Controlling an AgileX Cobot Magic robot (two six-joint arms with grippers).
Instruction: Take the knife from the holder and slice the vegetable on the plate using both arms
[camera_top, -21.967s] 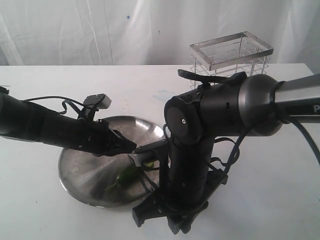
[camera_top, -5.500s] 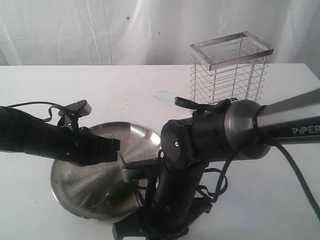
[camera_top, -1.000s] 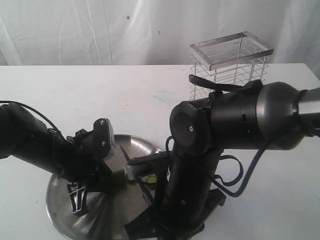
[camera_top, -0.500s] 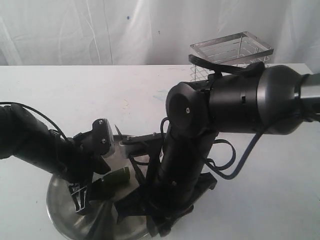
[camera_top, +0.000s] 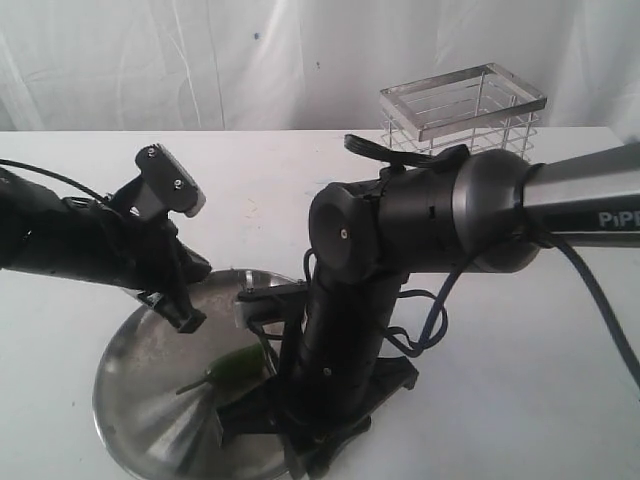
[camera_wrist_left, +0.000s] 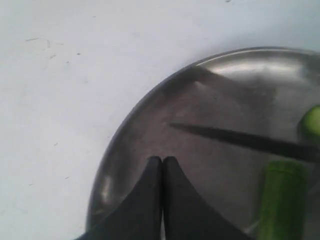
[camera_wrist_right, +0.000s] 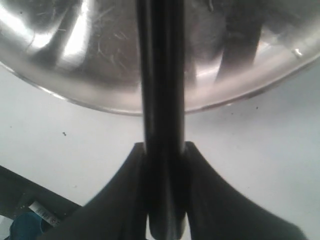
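The left end effector (camera_wrist_left: 162, 161), pressed together and empty near 11 o'clock of the plate (camera_top: 140, 400), should open and pin the pepper (camera_top: 238, 364) before the right end effector (camera_wrist_right: 164, 150), clamped on the knife (camera_wrist_right: 162, 75), cuts.

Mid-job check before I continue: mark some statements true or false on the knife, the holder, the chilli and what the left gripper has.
1. The right gripper clamps the all-black pointed knife. True.
2. The tall silver wire holder lies tipped over. False: the holder stands upright.
3. The small dark green chilli lies on the large round steel plate. True.
4. The left gripper pinches the chilli. False: it is shut on nothing, apart from the chilli.
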